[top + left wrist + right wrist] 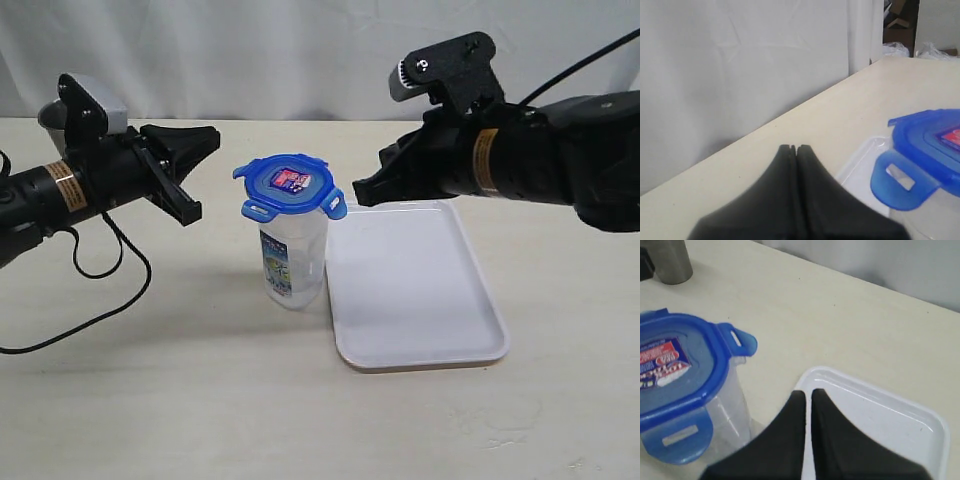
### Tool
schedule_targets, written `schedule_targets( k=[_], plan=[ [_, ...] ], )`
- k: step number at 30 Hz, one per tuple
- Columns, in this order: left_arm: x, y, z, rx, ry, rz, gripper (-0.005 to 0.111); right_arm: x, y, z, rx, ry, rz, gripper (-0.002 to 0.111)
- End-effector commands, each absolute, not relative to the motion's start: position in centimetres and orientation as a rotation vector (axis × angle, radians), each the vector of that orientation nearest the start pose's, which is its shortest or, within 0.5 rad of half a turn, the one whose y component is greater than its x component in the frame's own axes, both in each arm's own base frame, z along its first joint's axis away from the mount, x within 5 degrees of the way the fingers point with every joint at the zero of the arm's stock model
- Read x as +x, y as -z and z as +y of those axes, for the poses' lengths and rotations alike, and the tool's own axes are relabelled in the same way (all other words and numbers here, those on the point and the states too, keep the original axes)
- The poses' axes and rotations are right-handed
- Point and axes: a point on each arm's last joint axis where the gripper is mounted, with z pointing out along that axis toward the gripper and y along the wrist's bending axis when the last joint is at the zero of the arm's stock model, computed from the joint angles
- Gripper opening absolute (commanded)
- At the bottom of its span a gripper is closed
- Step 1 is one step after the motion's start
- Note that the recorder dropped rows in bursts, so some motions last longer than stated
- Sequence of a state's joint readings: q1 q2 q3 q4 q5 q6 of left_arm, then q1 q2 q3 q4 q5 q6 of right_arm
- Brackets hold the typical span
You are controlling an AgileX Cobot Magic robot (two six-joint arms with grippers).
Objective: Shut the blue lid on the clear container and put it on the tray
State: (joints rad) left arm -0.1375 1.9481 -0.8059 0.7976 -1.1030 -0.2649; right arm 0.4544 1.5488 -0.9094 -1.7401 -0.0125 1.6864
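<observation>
The clear container [293, 262] stands upright on the table just left of the white tray [415, 290]. The blue lid [290, 185] rests on its top with the snap flaps sticking outward. My left gripper [212, 140] hovers shut and empty to the container's left, apart from it. My right gripper [362, 192] hangs shut and empty over the tray's far left corner, just right of the lid. The lid [925, 155] sits beside the left gripper [793, 148] in the left wrist view. The right wrist view has the lid [675, 375], container [727, 410], tray [890, 420] and right gripper [804, 392].
A steel cup [671, 260] stands on the table beyond the container in the right wrist view. A black cable [95, 290] loops on the table under the left arm. White cloth hangs behind the beige table [180, 400].
</observation>
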Motion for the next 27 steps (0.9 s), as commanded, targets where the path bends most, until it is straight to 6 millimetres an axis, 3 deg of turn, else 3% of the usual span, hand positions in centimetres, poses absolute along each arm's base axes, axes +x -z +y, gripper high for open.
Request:
schedule_targets(
  k=[1, 8, 18, 24, 27],
  plan=[
    [34.0, -15.8, -11.1, 0.818, 0.574, 1.482, 0.0, 29.0, -23.8, 14.3, -0.526, -0.253, 2.098, 0.005],
    [33.5, -15.6, -13.3, 0.906, 0.571, 1.474, 0.0, 28.8, -23.7, 14.6, -0.525, -0.31, 2.111, 0.005],
    [33.8, -15.4, -13.4, 0.923, 0.538, 1.516, 0.0, 28.7, -23.7, 14.7, -0.538, -0.331, 2.113, 0.005],
    [34.2, -15.2, -12.2, 0.873, 0.54, 1.558, 0.0, 29.4, -23.9, 15.0, -0.56, -0.303, 2.094, 0.005],
    [34.4, -14.9, -10.5, 0.805, 0.523, 1.613, 0.0, 30.3, -23.4, 15.5, -0.568, -0.301, 2.104, 0.005]
  ],
)
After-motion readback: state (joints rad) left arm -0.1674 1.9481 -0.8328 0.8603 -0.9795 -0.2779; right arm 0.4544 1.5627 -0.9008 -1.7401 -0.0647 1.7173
